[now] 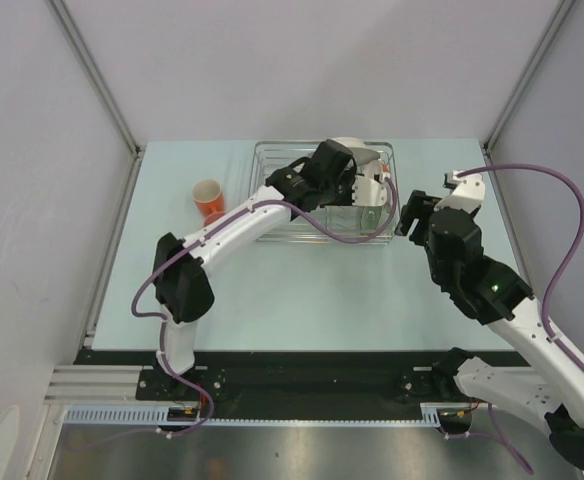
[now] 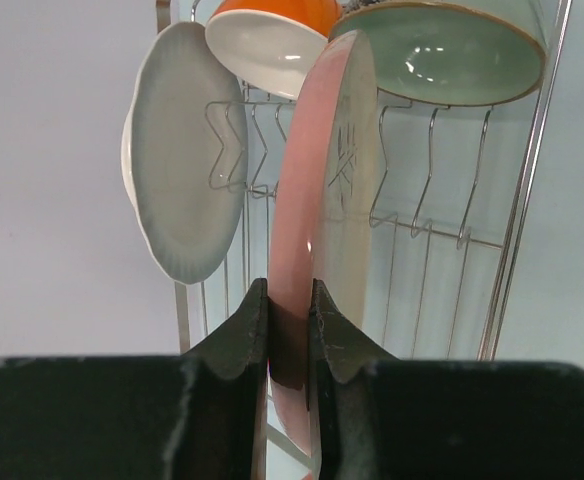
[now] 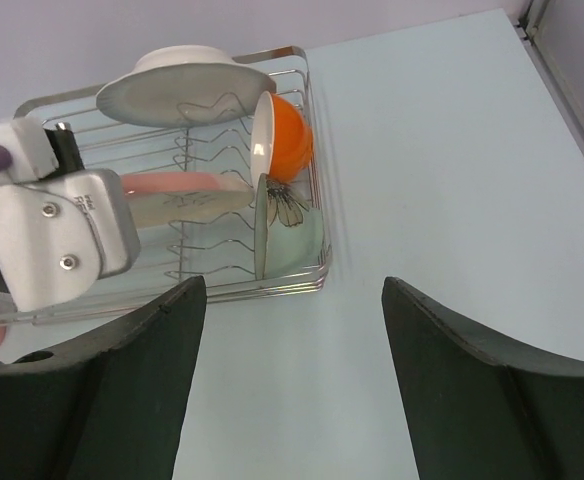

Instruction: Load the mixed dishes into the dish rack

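One plate in hand: left gripper (image 2: 290, 300) pinches cream-and-pink plate (image 2: 344, 190) by its rim, edge-on inside dish rack (image 1: 272, 170) at table (image 1: 272, 290) far edge. Lower fully into a free slot, then release. Right gripper (image 3: 292, 330) spread, empty.

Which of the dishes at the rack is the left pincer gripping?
The cream-and-pink plate, clamped on edge at its rim by the left pincer. The white plate, white-and-orange bowl and pale green bowl stand ungripped in the rack.

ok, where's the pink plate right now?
Left wrist view: pink plate pinched on edge in the left gripper, in the dish rack, between white plate and green bowl.
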Controlling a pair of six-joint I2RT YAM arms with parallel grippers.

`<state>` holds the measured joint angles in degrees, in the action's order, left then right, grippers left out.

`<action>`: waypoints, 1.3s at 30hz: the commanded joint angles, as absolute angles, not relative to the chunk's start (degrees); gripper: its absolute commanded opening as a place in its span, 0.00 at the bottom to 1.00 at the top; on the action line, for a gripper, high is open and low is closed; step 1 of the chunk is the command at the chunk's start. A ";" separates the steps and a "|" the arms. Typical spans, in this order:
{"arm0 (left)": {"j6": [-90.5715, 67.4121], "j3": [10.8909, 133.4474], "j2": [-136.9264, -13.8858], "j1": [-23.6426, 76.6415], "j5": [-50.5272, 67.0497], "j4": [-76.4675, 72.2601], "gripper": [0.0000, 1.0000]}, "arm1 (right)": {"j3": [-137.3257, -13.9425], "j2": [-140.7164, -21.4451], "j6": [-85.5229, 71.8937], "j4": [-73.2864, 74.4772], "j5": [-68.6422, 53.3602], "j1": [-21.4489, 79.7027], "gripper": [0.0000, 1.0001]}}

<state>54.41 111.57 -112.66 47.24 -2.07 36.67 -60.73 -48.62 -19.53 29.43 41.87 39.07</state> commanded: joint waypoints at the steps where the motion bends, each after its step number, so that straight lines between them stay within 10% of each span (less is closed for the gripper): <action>1: 59.59 110.66 -110.48 47.90 -4.31 26.72 0.00 | -60.29 -47.99 -20.92 28.48 40.78 38.32 0.76; 9: 64.06 108.81 -110.92 49.22 -6.06 26.63 0.03 | -59.68 -48.69 -22.06 28.39 38.85 37.97 0.74; 19: 66.97 105.30 -109.34 50.36 -8.52 22.42 0.77 | -59.41 -49.30 -23.03 28.39 37.35 37.79 0.73; 25: 67.15 102.92 -107.50 50.45 -9.75 20.48 0.96 | -59.41 -49.39 -22.94 28.56 37.09 37.79 0.73; 39: 56.70 101.78 -93.80 47.91 -9.68 32.25 1.00 | -59.33 -53.26 -24.08 29.09 38.76 37.79 0.75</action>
